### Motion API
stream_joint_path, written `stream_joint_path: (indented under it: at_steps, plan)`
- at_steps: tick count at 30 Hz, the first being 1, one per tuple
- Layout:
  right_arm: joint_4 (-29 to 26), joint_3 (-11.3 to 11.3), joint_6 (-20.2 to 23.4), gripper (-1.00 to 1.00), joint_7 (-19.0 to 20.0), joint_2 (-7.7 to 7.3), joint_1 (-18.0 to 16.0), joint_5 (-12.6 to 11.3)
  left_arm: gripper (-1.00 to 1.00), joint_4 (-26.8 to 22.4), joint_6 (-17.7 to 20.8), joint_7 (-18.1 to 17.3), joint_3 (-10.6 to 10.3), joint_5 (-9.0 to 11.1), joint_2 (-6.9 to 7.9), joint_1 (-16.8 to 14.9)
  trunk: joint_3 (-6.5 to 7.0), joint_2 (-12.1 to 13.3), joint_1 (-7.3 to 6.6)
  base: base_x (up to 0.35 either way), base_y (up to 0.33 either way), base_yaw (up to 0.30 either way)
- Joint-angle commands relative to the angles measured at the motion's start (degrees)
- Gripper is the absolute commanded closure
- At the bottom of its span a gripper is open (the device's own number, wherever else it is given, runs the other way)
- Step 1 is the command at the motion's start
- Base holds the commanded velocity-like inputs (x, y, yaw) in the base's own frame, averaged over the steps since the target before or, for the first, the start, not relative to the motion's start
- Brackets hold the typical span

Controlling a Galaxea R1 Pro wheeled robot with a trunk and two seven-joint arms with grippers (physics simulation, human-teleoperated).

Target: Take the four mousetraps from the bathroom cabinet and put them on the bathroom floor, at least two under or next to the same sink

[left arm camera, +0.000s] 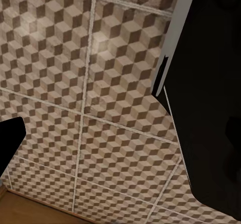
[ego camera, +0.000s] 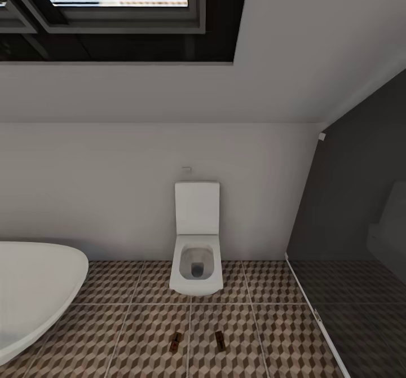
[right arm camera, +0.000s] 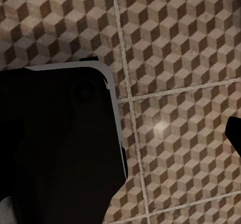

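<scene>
Two mousetraps (ego camera: 176,342) (ego camera: 219,340) lie flat on the bathroom floor (ego camera: 135,333), about a tile's width in front of the white toilet and a hand's width apart. The cabinet and the sink are out of view. In the left wrist view one dark fingertip (left arm camera: 10,138) sits at the picture's edge over bare cube-pattern floor (left arm camera: 100,83), with nothing near it. In the right wrist view a dark fingertip (right arm camera: 234,133) likewise sits at the edge over floor tiles (right arm camera: 175,58). Both grippers look open and empty.
A square white toilet (ego camera: 196,254) stands against the far wall. A big oval white bathtub (ego camera: 28,293) is at the left. A glass shower screen (ego camera: 316,316) closes off darker tiles at the right. My black base (left arm camera: 211,108) (right arm camera: 55,143) sits over the floor. An orange-brown wooden edge (left arm camera: 30,211) shows nearby.
</scene>
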Motion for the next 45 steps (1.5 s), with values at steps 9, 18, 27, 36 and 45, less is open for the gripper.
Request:
stream_joint_path:
  at_steps: [9,18,27,36,45]
  plan:
    - [0.0,0.5,-0.1,-1.0,-0.2,-0.02,0.0,-0.4,-1.0,0.0,0.2,0.1,-0.5,0.4,-0.01,0.0,-0.13,-0.1,0.03,0.0,0.0,0.0]
    - [0.0,0.5,-0.1,-1.0,-0.2,-0.02,0.0,-0.4,-1.0,0.0,0.2,0.1,-0.5,0.4,-0.01,0.0,-0.13,-0.1,0.03,0.0,0.0,0.0]
    - [0.0,0.5,-0.1,-1.0,-0.2,-0.02,0.0,-0.4,-1.0,0.0,0.2,0.1,-0.5,0.4,-0.01,0.0,-0.13,-0.1,0.03,0.0,0.0,0.0]
    - [0.0,0.5,-0.1,-1.0,-0.2,-0.02,0.0,-0.4,-1.0,0.0,0.2,0.1,-0.5,0.4,-0.01,0.0,-0.13,-0.1,0.03,0.0,0.0,0.0]
    - [0.0,0.5,-0.1,-1.0,-0.2,-0.02,0.0,-0.4,-1.0,0.0,0.2,0.1,-0.5,0.4,-0.01,0.0,-0.13,-0.1,0.03,0.0,0.0,0.0]
